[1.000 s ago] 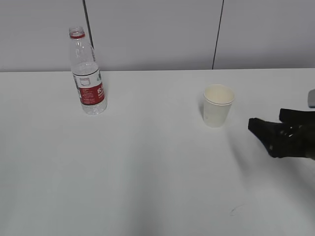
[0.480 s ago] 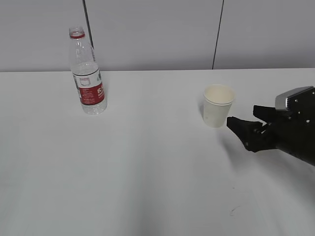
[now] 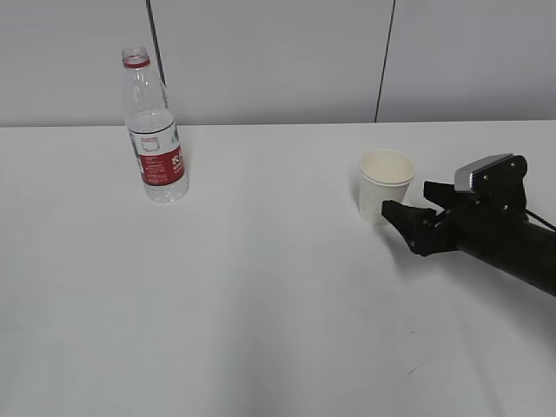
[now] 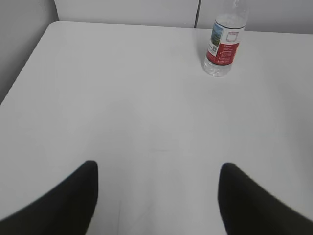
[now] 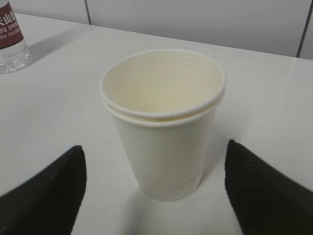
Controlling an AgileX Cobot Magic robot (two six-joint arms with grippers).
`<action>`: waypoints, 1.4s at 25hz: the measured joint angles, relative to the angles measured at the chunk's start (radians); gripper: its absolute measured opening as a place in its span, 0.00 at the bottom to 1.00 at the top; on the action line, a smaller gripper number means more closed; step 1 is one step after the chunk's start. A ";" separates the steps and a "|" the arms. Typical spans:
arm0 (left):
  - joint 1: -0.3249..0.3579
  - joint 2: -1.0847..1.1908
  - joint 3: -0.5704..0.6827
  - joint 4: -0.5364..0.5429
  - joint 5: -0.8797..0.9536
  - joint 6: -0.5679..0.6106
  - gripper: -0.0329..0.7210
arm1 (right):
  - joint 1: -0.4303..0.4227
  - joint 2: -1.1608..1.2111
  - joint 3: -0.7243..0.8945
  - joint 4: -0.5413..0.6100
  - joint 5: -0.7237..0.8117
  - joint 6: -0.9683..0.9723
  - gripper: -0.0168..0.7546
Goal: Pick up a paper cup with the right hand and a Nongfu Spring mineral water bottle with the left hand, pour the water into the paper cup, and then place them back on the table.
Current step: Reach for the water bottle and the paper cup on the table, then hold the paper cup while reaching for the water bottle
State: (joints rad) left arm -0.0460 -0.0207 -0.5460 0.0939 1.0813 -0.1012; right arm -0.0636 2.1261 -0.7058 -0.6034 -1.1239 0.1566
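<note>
Paper cup [image 3: 385, 187], small, cream-white, tapered, rolled rim: stood upright and empty on the plain white matte table [image 3: 261, 287], framed between my spread right fingers in the right wrist view, untouched. A doubled rim suggested two nested cups.
Right hand [image 3: 413, 215], black claw: jaws apart, low, just beside the cup wall.
Risks judged: a fingertip nudging and toppling so light a cup; hard closure crushing the wall; the outer cup slipping off.
Tall clear plastic bottle [image 3: 154, 130], red-and-white label: upright, well apart to the left.
Left hand [image 4: 156, 196]: fingers apart, far from the bottle.
</note>
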 joint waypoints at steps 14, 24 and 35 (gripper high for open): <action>0.000 0.000 0.000 -0.002 0.000 0.000 0.66 | 0.088 0.135 -0.183 0.049 -0.008 0.010 0.88; 0.000 0.000 0.000 -0.002 0.000 0.000 0.66 | 0.163 0.227 -0.309 0.166 0.005 0.010 0.87; 0.000 0.000 0.000 -0.003 0.000 0.000 0.66 | 0.165 0.229 -0.313 0.176 -0.008 0.013 0.71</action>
State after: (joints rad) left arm -0.0460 -0.0207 -0.5460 0.0910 1.0813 -0.1012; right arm 0.1011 2.3554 -1.0187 -0.4271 -1.1316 0.1691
